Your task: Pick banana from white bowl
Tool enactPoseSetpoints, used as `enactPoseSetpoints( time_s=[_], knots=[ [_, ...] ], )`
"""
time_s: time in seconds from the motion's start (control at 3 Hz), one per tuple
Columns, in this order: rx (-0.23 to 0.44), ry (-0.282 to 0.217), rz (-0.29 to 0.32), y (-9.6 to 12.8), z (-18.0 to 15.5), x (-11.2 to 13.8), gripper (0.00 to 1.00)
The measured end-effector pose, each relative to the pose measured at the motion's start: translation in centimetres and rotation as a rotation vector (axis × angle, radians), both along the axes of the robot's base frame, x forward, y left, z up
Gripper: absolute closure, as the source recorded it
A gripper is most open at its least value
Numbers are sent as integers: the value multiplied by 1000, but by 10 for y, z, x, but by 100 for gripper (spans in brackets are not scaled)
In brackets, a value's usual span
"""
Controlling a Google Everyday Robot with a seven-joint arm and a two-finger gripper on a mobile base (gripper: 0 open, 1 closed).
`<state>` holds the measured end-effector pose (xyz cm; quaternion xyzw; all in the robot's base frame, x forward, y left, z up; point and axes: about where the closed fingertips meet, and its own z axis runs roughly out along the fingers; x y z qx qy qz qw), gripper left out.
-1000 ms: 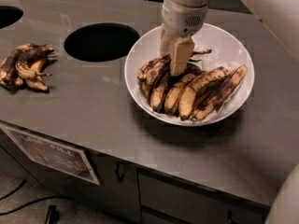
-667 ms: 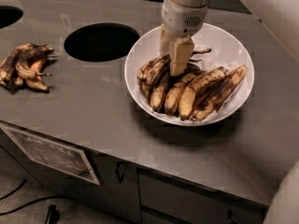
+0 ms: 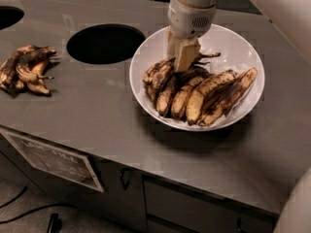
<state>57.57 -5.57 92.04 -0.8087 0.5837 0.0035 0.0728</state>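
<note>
A grey counter [image 3: 97,115] holds a white bowl [image 3: 238,45] of about 6 spotted bananas. The gripper [image 3: 183,57] reaches down into the bowl at its 11 o'clock side, tip against the pile. The claw is narrow and closing. The banana [image 3: 193,74], the darkest, lies in the bowl just below the tip, its thin stem pointing toward 1 o'clock. It appears unlifted, so a secure grip and the lift are likely left. A separate blackened bunch [image 3: 26,69] lies at 9 o'clock.

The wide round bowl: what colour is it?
The wide round bowl is plain white, camera view; the hand hangs over it.
</note>
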Motion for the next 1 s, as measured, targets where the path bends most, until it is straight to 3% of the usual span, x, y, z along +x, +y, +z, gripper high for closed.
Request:
enactPoseSetpoints(
  time_s=[0.33,0.67,1.0],
  knots=[
    [0,0,0,0,0,0,100],
    [0,-1,0,0,0,0,100],
    [10,-46,-6,5,7,2,100]
  ],
)
